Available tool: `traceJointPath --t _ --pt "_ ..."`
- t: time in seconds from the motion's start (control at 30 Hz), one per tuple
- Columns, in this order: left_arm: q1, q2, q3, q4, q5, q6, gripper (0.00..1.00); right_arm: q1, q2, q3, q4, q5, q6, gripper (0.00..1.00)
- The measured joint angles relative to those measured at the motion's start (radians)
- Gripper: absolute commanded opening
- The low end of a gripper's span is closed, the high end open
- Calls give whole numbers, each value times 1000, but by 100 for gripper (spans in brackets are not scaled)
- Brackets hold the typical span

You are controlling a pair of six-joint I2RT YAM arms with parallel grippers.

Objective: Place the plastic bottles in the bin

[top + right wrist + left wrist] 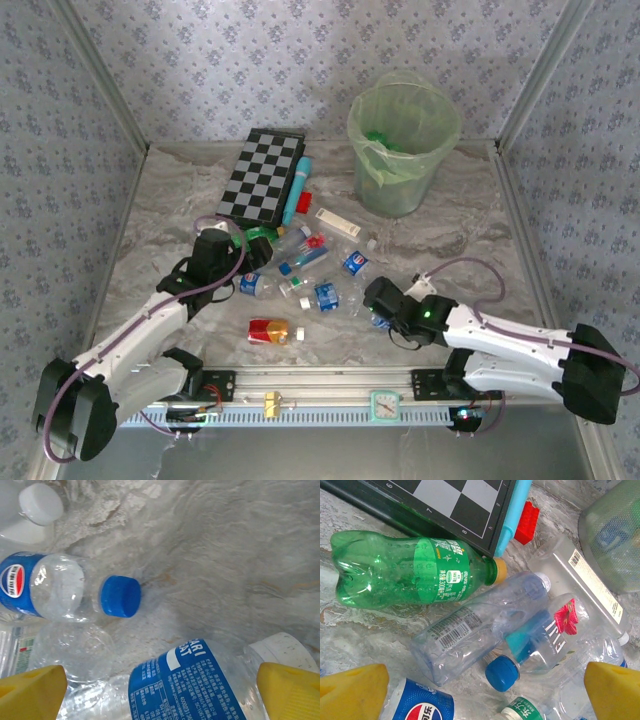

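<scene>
Bottles: about a dozen plastic bottles [300, 272] lie flat in a loose heap in the middle of the tabletop [450, 235], several touching or crossing each other; none is held.
Bin: the pale-green bin [400, 195] stands upright at the back, just right of centre, well apart from the heap. Something green shows inside it, but I cannot tell what.
Left pincer: the left pincer [480, 695] is wide open and holds nothing. It hangs low over the clear bottles, with the green bottle [405, 572] beyond them, probably to choose one from the crowded pile.
Right pincer: the right pincer [160, 690] is also spread wide, one finger on each side of a blue-label bottle [200, 685] with a white cap. I judge it is placed so in order to close on this bottle; no grip is made yet.
Other things: the checkerboard [262, 172], blue tube [297, 190] and red block [526, 522] lie behind the heap, and the green bottle is just beside the board's edge.
Surface: grey, marbled, flat, a little glossy.
Room: flowered wallpaper panels [300, 60] close three sides.
</scene>
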Motion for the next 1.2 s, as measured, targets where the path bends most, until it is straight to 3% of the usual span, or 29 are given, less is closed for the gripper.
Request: traceJointPath --t 0.2,0.67,1.0,1.2 --pt "0 0 0 0 0 0 100 -15 74 32 62 -1 -91 100" --pt "0 -21 -13 0 -8 0 100 14 196 189 23 19 -251 100" --pt "0 -45 -17 -1 -19 1 100 19 94 208 -151 -13 -219 100" --pt "5 -62 -32 0 -24 1 100 33 50 156 -140 -76 -187 100"
